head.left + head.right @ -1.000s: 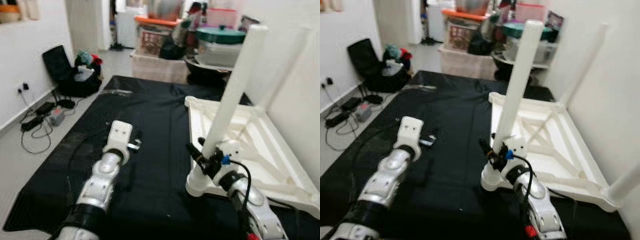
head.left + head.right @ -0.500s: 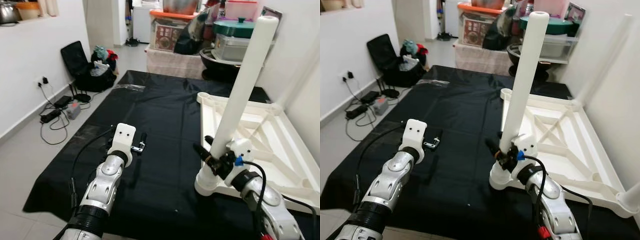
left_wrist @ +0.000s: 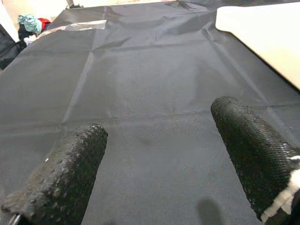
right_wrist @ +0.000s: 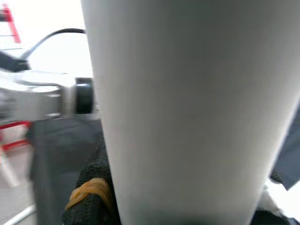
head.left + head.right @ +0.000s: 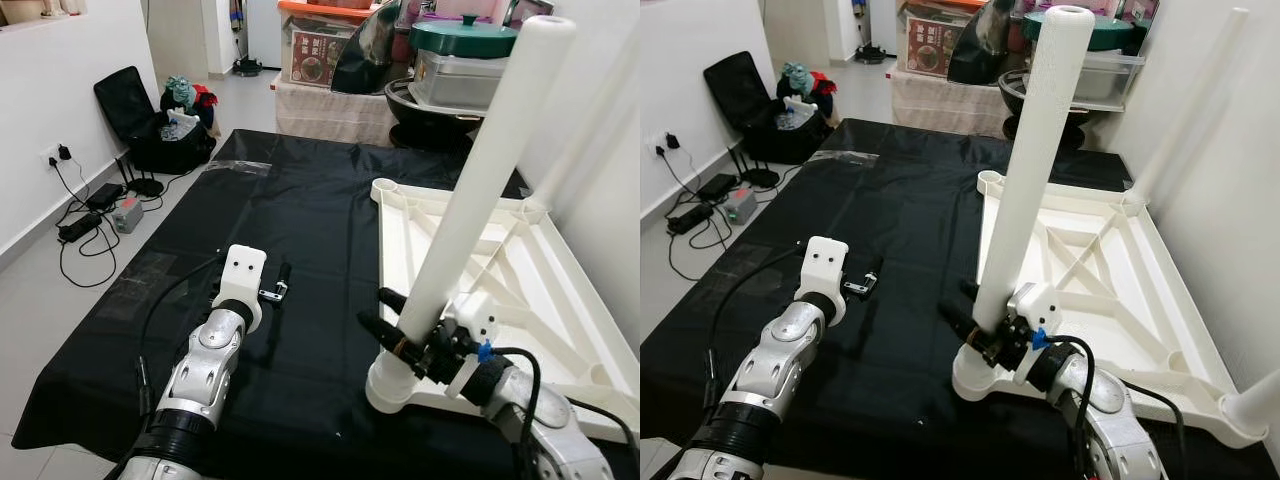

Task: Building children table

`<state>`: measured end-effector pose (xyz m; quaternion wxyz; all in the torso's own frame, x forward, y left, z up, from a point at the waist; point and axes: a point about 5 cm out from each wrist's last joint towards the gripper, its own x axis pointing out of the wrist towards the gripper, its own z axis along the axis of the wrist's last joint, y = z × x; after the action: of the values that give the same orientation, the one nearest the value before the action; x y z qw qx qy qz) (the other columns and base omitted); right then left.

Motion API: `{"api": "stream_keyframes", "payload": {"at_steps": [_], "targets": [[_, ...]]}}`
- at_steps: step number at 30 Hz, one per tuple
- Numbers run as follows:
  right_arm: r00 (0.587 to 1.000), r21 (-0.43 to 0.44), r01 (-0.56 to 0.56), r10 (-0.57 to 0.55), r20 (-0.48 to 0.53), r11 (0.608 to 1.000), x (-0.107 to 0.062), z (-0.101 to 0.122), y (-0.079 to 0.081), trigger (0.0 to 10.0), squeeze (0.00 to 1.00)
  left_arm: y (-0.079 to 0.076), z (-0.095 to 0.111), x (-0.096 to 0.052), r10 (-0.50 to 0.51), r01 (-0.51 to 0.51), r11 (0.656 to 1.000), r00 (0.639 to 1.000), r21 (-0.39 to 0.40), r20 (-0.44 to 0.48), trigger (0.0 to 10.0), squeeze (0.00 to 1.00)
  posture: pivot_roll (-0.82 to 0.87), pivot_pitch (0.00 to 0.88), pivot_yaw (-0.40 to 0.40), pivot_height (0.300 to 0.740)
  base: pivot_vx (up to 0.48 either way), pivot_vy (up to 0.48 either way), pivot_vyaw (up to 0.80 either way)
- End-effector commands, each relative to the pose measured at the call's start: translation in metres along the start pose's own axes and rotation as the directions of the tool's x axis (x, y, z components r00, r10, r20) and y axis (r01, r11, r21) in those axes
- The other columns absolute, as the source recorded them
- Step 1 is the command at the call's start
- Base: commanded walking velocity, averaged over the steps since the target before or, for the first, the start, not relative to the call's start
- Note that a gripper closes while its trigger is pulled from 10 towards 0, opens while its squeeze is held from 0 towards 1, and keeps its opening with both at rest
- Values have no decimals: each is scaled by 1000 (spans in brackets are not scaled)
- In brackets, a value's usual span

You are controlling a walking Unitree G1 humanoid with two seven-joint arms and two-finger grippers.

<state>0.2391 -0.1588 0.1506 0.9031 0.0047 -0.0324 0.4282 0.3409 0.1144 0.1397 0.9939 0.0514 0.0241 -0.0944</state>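
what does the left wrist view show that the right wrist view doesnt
Left wrist view alone: the left end effector open and empty above the black mat, and a corner of the upturned white tabletop.

Right wrist view alone: the white table leg pressed close against the right end effector's finger, which wears a yellow band.

Both share textured black fingers and some dark mat.

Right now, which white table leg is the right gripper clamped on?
The thick white plastic leg standing in the upturned white tabletop's near-left corner socket; the right gripper grips its base. The other legs stand at corners beside the wall.
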Motion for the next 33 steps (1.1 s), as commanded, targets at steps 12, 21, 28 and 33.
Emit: {"api": "stream_keyframes", "payload": {"at_steps": [12,21,28,33], "targets": [[988,120,-35,52,-142,992,-1,-33,9,0,0,-1,-8,0,-5,3,999,999,-35,-42,10000,0,40,0,-72,740,0,0,0],[898,-20,365,-358,-254,931,-7,-54,-32,0,0,1,-10,0,2,-3,1000,999,-31,-46,10000,0,30,0,-67,740,0,0,0],[648,-42,725,-702,-295,687,-26,-60,-63,0,0,4,-11,0,17,-19,999,998,-26,-53,10000,0,27,0,-69,740,0,0,0],[339,-130,903,-866,-367,409,-44,-65,-67,0,0,6,-13,0,32,-33,999,998,-18,-61,10000,0,23,0,-69,740,0,0,0]]}}
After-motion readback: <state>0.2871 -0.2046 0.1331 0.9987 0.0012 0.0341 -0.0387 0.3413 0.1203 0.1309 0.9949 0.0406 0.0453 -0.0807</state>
